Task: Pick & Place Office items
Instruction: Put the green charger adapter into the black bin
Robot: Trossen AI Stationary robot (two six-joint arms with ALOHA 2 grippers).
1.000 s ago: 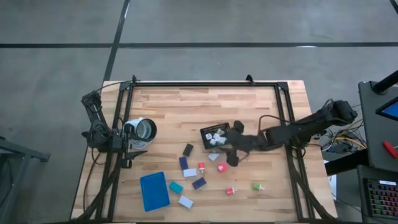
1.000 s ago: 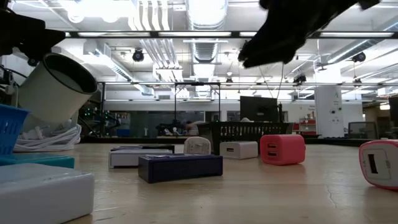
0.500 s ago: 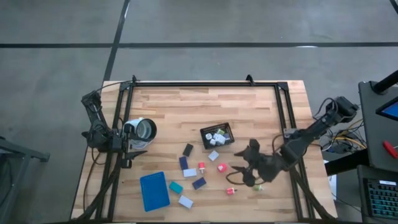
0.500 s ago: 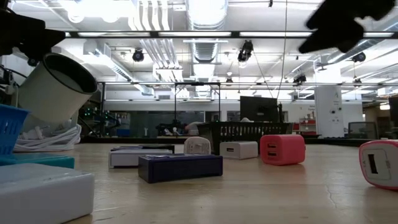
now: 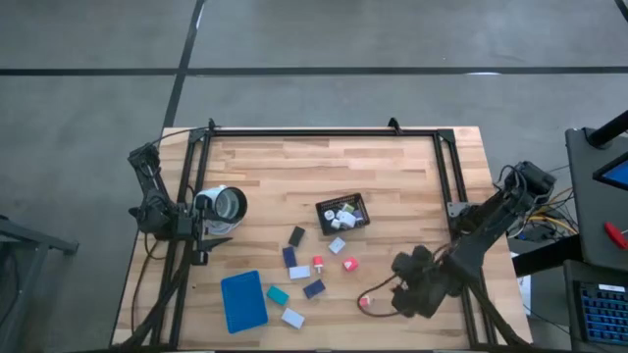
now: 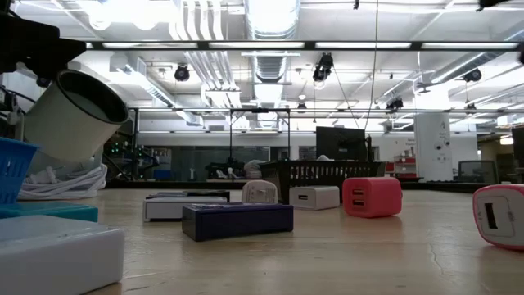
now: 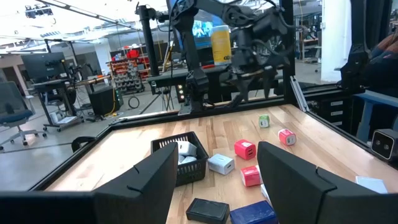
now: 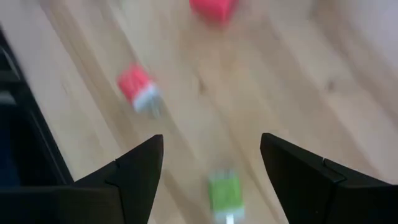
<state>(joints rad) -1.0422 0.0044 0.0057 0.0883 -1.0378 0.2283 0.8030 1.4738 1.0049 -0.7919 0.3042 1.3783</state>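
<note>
- The office items [image 5: 316,265] are seen scattered on the counter [image 5: 294,172] around its middle; some lie inside the black mesh basket [image 5: 342,213].
- A green piece [image 8: 224,188] and a red-and-white piece [image 8: 137,88] lie just beyond the right claw [image 8: 211,177], whose fingers are held apart with nothing between them.
- That claw hangs toward the counter's 4 o'clock area.
- The left claw [image 7: 214,180] is parked at 9 o'clock, fingers apart, beside a white cup [image 5: 224,205].
- A blue tray [image 5: 243,301] lies at 7 o'clock.
</note>
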